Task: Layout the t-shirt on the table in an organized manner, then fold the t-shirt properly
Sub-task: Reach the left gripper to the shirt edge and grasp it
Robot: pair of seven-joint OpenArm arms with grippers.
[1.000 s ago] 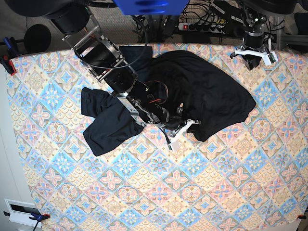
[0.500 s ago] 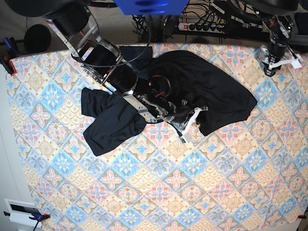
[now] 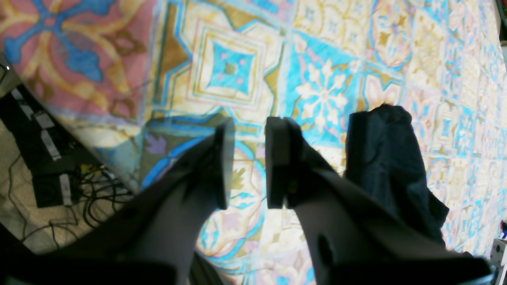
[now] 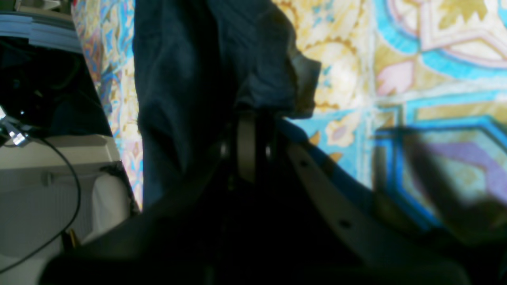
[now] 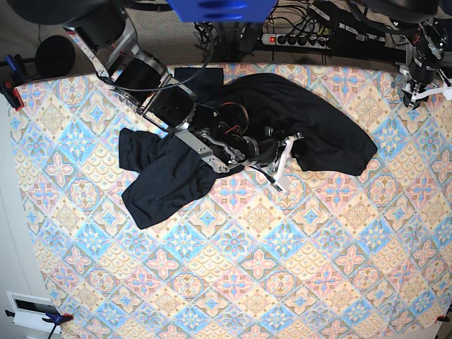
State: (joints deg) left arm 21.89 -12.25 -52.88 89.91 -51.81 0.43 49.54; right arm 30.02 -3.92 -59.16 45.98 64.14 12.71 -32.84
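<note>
T-shirt: the plain black short-sleeved t-shirt of thin soft fabric lies crumpled on the far half of the counter, one bunched mass toward the far right and a folded flap spread toward the left, the two joined under the right arm

Counter: the wide flat counter clothed in pastel blue, pink, peach and cream diamond tiles carries the shirt; its near half shows only the pattern

Right gripper: the right gripper is stretched low across the middle of the shirt, its white jaws pressed together on a fold of black cloth; in the right wrist view the fabric rises bunched from between the closed jaws, with a pale edge of the cloth hanging over the tiles beside it

Left gripper: the left gripper sits at the far right edge of the counter, well apart from the shirt; in the left wrist view its two dark jaws stand a little apart with bare tile showing through the gap and nothing between them

Shirt from the left wrist: a dark fold of the shirt shows beyond the jaws, off to one side and not touching them

Behind the counter: a power strip with cables lies on the floor beyond the far edge
</note>
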